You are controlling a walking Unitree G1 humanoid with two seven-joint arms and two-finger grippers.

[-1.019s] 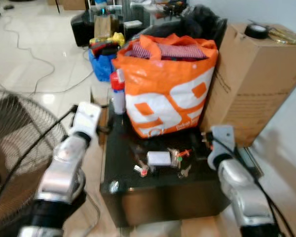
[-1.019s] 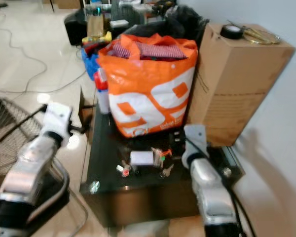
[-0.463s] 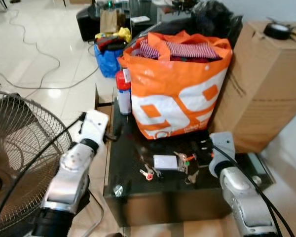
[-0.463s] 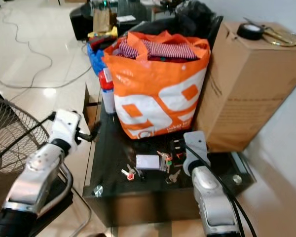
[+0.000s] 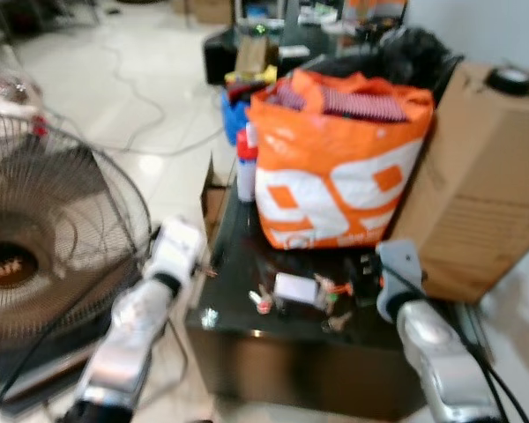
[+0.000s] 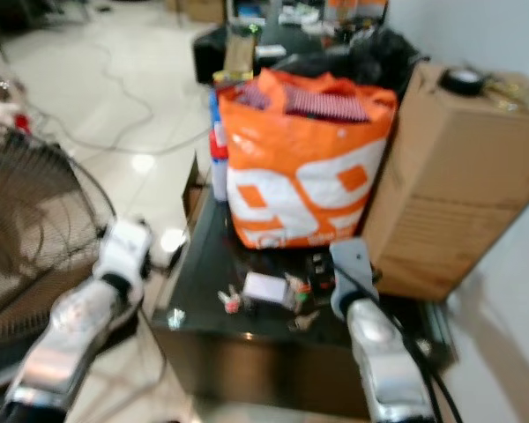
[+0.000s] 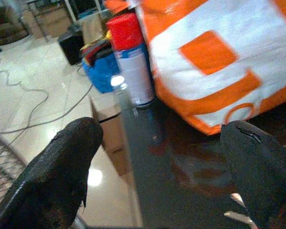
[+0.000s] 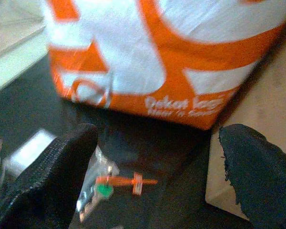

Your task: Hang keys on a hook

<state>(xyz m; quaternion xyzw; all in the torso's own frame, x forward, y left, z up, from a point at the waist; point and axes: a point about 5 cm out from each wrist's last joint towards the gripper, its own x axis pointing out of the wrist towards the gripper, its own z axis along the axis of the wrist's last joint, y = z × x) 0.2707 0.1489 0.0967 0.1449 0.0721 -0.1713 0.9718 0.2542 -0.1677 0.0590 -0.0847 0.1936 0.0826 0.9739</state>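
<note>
A bunch of keys (image 5: 329, 294) with orange and green tags lies on the black glass table (image 5: 232, 264), beside a white tag (image 5: 293, 288) and a small red-tagged key (image 5: 263, 305). The right wrist view shows the tagged keys (image 8: 110, 183) just under and ahead of my open right gripper (image 8: 157, 162), which holds nothing. That arm (image 5: 397, 269) hovers over the table's right part, right of the keys. My left gripper (image 7: 162, 157) is open and empty at the table's left edge, with its wrist (image 5: 178, 248) left of the keys.
A full orange-and-white bag (image 5: 339, 172) stands behind the keys. A red-capped spray can (image 5: 246, 167) is at its left and a tall cardboard box (image 5: 480, 176) at its right. A standing fan (image 5: 44, 238) is close on the left. Cables cross the tiled floor (image 5: 150, 97).
The camera has swung and blurred, bringing the fan further into view. The keys lie where they were on the table. Both grippers stay open near the table's edges.
</note>
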